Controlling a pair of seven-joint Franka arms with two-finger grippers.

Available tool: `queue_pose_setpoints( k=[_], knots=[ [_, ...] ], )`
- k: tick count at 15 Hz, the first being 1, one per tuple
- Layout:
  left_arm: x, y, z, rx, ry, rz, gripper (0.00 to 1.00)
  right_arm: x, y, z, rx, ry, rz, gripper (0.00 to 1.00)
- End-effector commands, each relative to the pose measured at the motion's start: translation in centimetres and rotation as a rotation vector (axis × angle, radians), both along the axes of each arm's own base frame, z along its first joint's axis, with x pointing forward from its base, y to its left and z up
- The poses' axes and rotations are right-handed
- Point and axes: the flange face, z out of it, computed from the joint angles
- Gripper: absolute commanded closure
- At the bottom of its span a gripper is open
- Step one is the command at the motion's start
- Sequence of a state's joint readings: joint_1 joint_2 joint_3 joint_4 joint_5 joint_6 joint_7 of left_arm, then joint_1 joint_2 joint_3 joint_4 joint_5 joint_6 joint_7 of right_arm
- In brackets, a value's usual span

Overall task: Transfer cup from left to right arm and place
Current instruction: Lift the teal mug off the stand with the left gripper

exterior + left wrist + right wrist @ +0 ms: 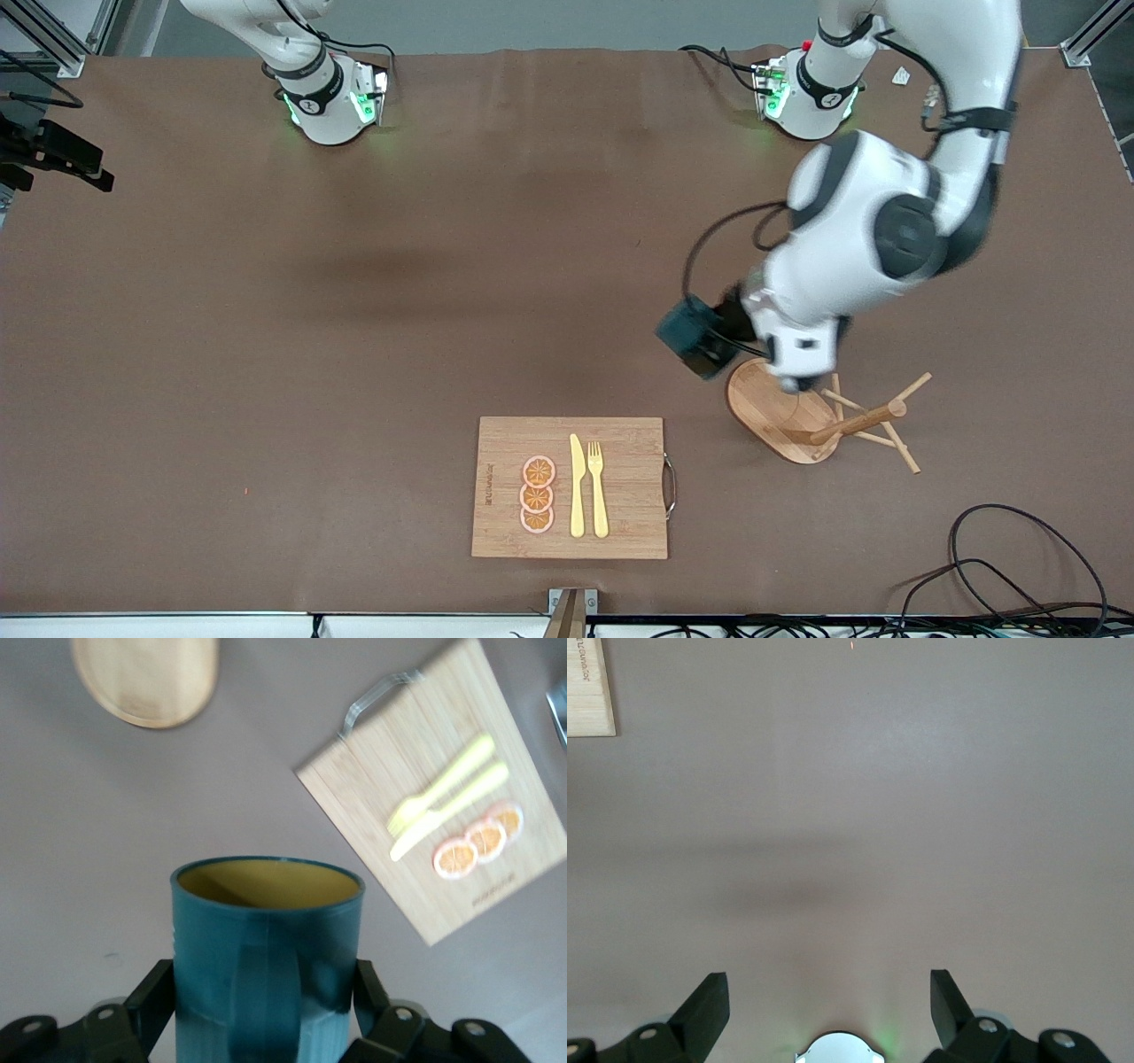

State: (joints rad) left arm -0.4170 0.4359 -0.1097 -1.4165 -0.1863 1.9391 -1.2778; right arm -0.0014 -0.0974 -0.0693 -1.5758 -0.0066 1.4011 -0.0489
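The dark teal cup (685, 329) with a mustard-yellow inside is held in the air by my left gripper (719, 337), over bare table beside the wooden mug tree. In the left wrist view the cup (266, 948) fills the space between the two black fingers (149, 999), its handle facing the camera, and the gripper (262, 1014) is shut on its ribbed wall. My right gripper (829, 997) is open and empty, over bare brown table near its own arm's base. It is at the left edge of the front view.
A wooden mug tree (784, 415) with an oval base and pegs stands just nearer the front camera than the cup. A cutting board (571, 487) holds a yellow knife, a fork and three orange slices. Cables (1001, 567) lie at the table's corner near the front camera, at the left arm's end.
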Motion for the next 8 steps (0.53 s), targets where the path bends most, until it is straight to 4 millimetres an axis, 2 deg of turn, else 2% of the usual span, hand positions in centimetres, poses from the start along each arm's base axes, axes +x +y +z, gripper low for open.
queue_pose_setpoints(
  k=[1, 4, 6, 8],
  knots=[
    [-2.1, -6.7, -1.3, 0.081, -0.141, -0.117, 0.44, -0.5, 0.1, 0.4, -0.014, -0.009, 0.011, 0.00],
    [-5.5, -14.1, -5.1, 0.159, -0.300, -0.256, 0.44, -0.6, 0.0, 0.5, -0.014, -0.010, 0.010, 0.00],
    [-8.4, -18.7, -9.0, 0.246, -0.420, -0.402, 0.44, -0.5, -0.1, 0.4, -0.014, -0.010, 0.010, 0.00],
    [-10.0, -21.1, -12.0, 0.313, -0.510, -0.480, 0.45, -0.5, -0.1, 0.4, -0.017, -0.010, 0.014, 0.00]
  ],
)
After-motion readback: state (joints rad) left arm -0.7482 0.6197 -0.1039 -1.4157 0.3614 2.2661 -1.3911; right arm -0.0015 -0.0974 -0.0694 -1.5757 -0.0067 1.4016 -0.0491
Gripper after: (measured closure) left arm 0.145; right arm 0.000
